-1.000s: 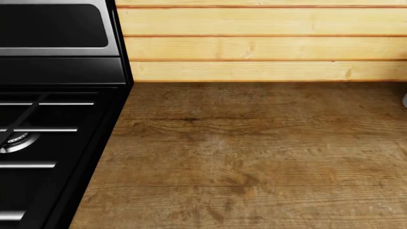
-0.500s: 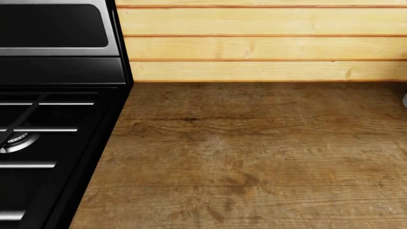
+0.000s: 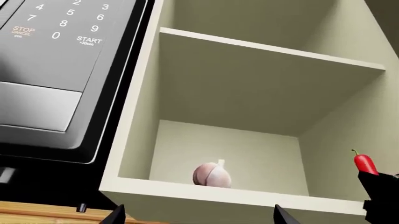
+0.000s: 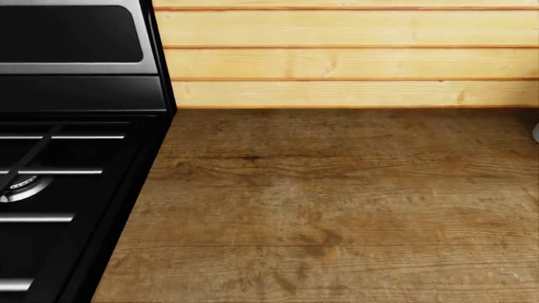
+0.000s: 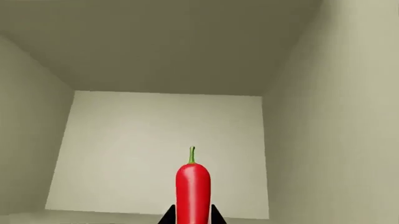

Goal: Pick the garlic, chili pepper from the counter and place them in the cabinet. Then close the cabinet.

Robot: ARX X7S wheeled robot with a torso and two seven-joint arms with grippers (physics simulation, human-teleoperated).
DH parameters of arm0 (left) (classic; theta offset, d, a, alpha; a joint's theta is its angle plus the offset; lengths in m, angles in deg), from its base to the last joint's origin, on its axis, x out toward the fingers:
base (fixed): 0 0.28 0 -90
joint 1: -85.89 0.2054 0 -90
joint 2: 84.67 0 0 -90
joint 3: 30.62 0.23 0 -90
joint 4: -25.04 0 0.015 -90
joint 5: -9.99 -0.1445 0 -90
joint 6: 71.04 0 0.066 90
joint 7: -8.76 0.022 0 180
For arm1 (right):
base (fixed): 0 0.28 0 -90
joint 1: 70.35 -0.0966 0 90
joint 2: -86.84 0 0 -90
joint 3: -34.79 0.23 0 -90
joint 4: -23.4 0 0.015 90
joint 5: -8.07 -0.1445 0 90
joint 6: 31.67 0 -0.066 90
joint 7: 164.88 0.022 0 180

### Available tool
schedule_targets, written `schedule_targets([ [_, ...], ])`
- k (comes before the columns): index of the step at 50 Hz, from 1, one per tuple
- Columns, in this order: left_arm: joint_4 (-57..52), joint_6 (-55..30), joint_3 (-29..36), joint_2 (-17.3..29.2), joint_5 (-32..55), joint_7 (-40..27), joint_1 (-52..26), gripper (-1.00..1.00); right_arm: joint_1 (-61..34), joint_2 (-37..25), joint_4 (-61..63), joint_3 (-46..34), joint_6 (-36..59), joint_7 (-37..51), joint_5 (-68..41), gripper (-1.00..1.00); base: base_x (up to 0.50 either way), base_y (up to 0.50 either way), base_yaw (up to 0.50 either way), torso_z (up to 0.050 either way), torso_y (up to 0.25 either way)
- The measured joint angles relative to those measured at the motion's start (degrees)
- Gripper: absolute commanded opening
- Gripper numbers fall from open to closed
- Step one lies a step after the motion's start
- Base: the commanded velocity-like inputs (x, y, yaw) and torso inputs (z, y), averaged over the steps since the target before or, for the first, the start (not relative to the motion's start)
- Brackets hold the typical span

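Note:
The garlic [image 3: 212, 174] is a white bulb lying on the bottom shelf of the open cabinet [image 3: 218, 198], near its front edge. My left gripper [image 3: 196, 217] is open and empty, just below and in front of that shelf. My right gripper [image 5: 192, 217] is shut on the red chili pepper [image 5: 192, 189], which points stem-first into the cabinet's lower compartment. The pepper also shows in the left wrist view [image 3: 365, 163], held at the compartment's right side by the dark gripper body. The brown wood counter [image 4: 337, 202] fills the head view; neither gripper shows there.
A black microwave with a keypad [image 3: 56, 70] hangs left of the cabinet. A black stove [image 4: 59, 189] borders the counter's left side. A pale plank wall [image 4: 345, 57] stands behind. The cabinet has an upper shelf [image 3: 268, 53]. A grey object's edge [image 4: 536, 131] shows far right.

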Motion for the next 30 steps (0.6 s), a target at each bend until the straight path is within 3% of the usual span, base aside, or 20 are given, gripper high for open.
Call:
schedule_targets([
  [8, -0.05, 0.06, -0.22, 0.05, -0.03, -0.05, 0.27, 1.00, -0.66, 1.77, -0.26, 0.81, 4.77, 1.12, 2.01, -1.00, 0.01, 0.00, 0.01, 0.001, 0.000],
  [9, -0.05, 0.06, -0.25, 0.06, -0.02, -0.06, 0.29, 1.00, -0.73, 1.95, -0.26, 0.90, 5.31, 1.29, 2.24, 1.00, 0.01, 0.01, 0.01, 0.000, 0.000],
  [30, 0.00, -0.32, -0.93, -0.02, 0.52, 0.06, 0.21, 1.00, -0.98, 2.60, -0.10, 2.64, 10.15, 2.68, 3.50, 1.00, 0.01, 0.01, 0.01, 0.001, 0.000],
])
